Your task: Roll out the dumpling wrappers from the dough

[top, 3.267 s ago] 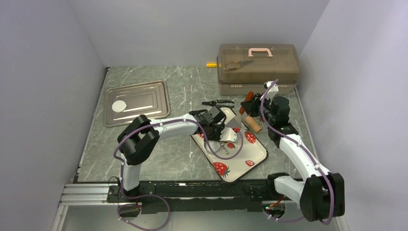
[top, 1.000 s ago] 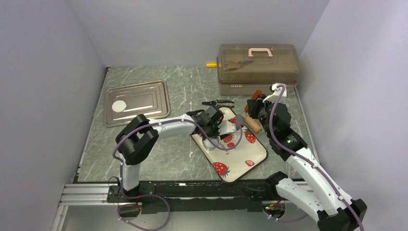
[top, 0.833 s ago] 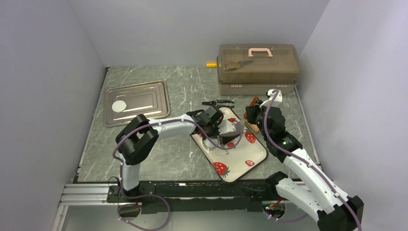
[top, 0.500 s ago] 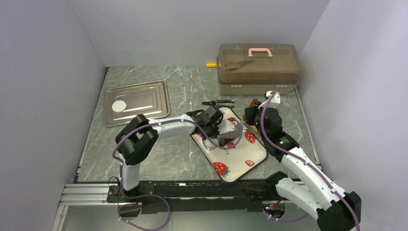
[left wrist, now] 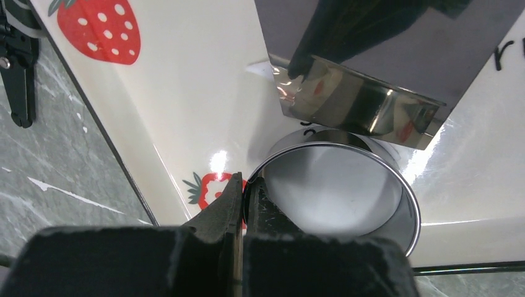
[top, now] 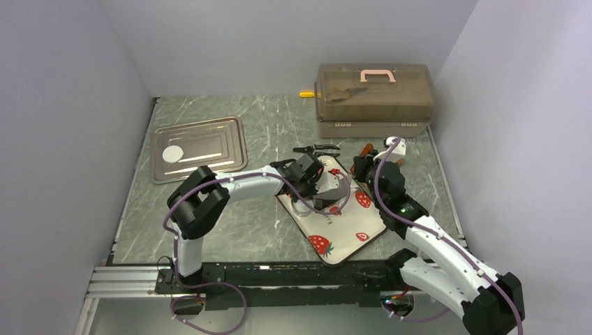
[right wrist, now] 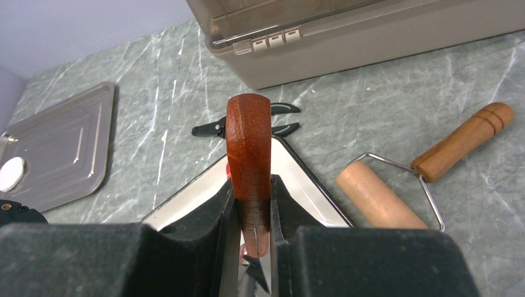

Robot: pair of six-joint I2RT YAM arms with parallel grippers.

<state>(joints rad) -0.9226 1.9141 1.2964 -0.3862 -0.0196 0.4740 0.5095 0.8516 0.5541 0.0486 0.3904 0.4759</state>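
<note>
- Left fingers [left wrist: 246,185]: clenched on the thin wall of a metal ring [left wrist: 405,216], 1 finger outside, 1 inside.
- Ring standing flat on the strawberry plate [left wrist: 186,93], to the right of those fingers.
- Inside the ring, a pale matte patch, perhaps the dough [left wrist: 328,192]; cannot tell for sure.
- Just beyond the ring, a shiny scraper blade [left wrist: 365,102], tilted, its lower edge close over the ring's far rim.
- Right fingers [right wrist: 251,192]: grasping a reddish wooden handle [right wrist: 249,142] that rises upright between them.
- Right of the right fingers, on the counter [right wrist: 347,111]: a wooden roller [right wrist: 374,195] lying on its side, apart from the plate.
- Ahead of the right fingers, past the plate's corner: a black tool [right wrist: 213,128], then a smoky lidded box [right wrist: 371,37].
- Far left of the right fingers: a metal tray [right wrist: 68,142] carrying 1 dumpling wrapper [right wrist: 11,173], round and white, well apart from both pairs of fingers.
</note>
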